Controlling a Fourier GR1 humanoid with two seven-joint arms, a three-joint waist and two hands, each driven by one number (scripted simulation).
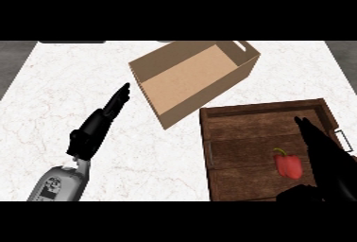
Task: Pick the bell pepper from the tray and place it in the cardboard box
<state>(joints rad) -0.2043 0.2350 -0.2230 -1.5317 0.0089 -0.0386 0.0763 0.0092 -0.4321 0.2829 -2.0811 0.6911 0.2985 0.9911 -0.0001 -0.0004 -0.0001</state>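
One red bell pepper [289,165] lies in the wooden tray [237,118], just left of the right hand [331,160], whose fingers [307,130] are straight, holding nothing.

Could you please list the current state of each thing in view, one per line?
bell pepper: lying in the tray, not held
tray: on the counter, holding the pepper
cardboard box: open, nothing visible inside
left hand: open, holding nothing
right hand: open, beside the pepper
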